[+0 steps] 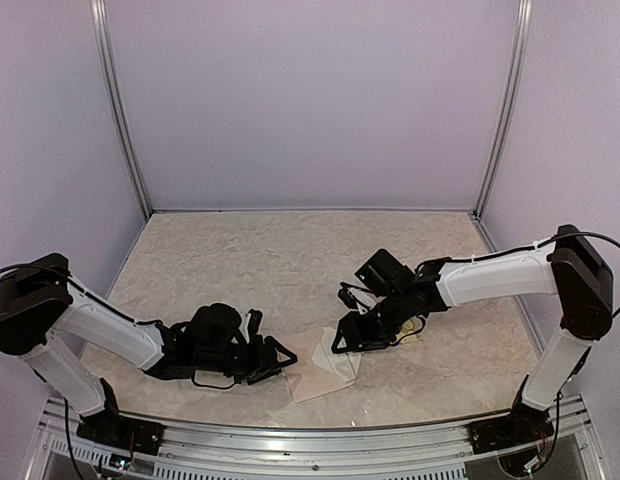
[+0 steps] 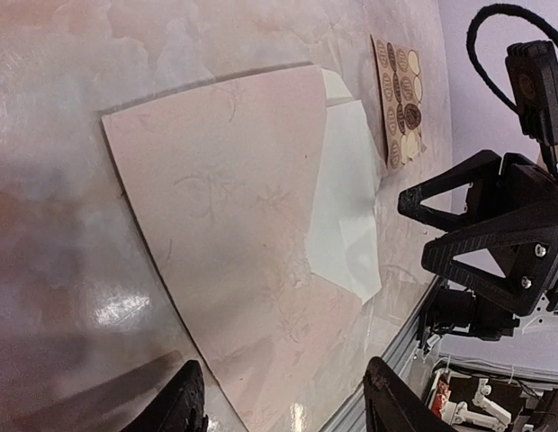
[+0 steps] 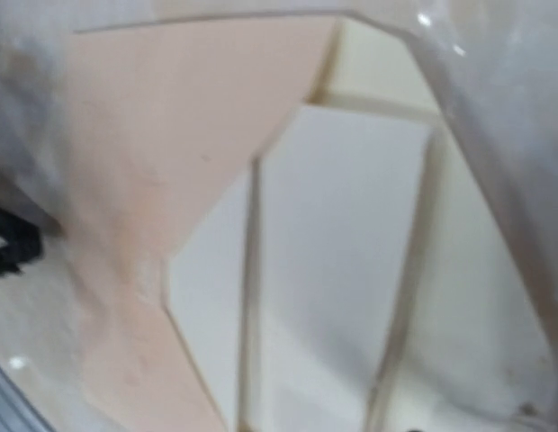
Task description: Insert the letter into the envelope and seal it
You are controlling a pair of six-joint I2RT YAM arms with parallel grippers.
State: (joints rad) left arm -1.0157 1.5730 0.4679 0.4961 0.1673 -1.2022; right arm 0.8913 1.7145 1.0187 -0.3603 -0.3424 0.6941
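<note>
The envelope (image 2: 346,207) is laid flat near the desk's (image 2: 171,54) 6 o'clock edge and partly covers the white letter (image 2: 234,225); whether the letter is tucked inside cannot be told. Seen from above, the left gripper (image 2: 283,409) is held spread at the envelope's 9 o'clock, the right gripper (image 2: 421,227) spread at 1 o'clock.

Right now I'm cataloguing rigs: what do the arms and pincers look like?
The left arm and right arm have white shells between black joints. The left pincer is black, as is the right pincer, whose fingers are hollow triangular frames with silver screws. Thin black cables run along both arms.
</note>
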